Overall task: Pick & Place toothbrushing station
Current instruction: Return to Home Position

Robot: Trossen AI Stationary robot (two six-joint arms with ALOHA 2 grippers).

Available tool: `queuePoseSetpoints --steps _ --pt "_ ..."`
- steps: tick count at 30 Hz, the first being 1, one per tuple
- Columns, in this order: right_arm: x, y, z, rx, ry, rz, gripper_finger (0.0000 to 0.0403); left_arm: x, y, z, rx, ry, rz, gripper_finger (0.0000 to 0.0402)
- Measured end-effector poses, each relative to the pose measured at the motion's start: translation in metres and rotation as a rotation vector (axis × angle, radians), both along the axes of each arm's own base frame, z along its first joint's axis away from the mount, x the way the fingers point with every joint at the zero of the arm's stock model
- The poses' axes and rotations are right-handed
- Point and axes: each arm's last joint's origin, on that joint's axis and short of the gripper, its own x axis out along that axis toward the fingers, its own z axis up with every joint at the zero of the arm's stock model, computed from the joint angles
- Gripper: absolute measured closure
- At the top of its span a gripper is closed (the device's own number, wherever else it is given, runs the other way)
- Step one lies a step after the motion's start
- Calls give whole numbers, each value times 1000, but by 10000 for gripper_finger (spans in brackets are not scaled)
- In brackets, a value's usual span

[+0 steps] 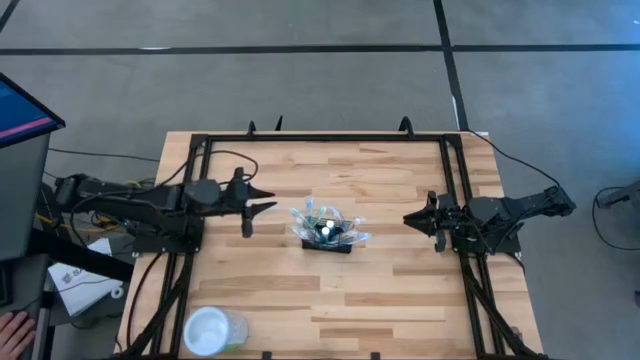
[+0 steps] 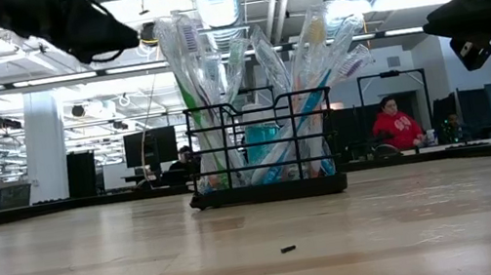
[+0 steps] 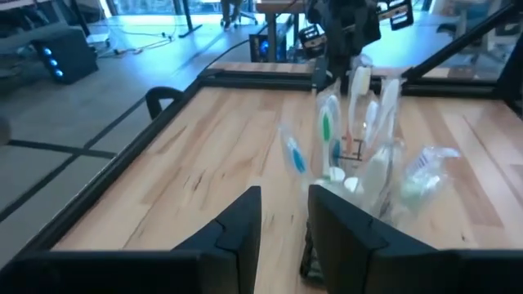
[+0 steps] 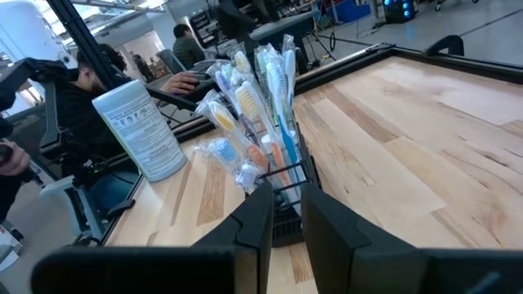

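The toothbrushing station [image 1: 331,243], a small black wire caddy [image 2: 270,191], stands on its base at the middle of the wooden table. Several wrapped toothbrushes [image 2: 245,68] stand upright in it, fanning above its rim. My left gripper [image 1: 268,199] hovers open to the caddy's left, above the table, its fingers pointing toward the caddy [image 3: 351,151]. My right gripper [image 1: 407,219] hovers to the caddy's right, pointing at it [image 4: 288,186]; its fingers stand a narrow gap apart with nothing between them. Neither gripper touches anything.
A white wipes canister stands near the table's front left corner. A black frame [image 1: 330,137] runs along the table's edges. A small dark speck [image 2: 288,248] lies on the wood in front of the caddy.
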Motion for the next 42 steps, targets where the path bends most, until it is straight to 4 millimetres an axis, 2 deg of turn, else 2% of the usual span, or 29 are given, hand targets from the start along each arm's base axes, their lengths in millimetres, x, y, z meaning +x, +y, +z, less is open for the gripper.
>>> queuePoseSetpoints --steps 14,23,36,42 --pt "0 0 0 0 1 1 344 -10 1 -28 -36 -17 13 303" --pt "0 0 0 0 1 1 344 -16 1 -56 -65 -26 21 303" --pt "0 0 0 0 1 1 344 -51 2 -86 -137 -170 29 303" --pt "0 0 0 0 1 1 344 -62 -1 -89 -165 -256 -107 303"
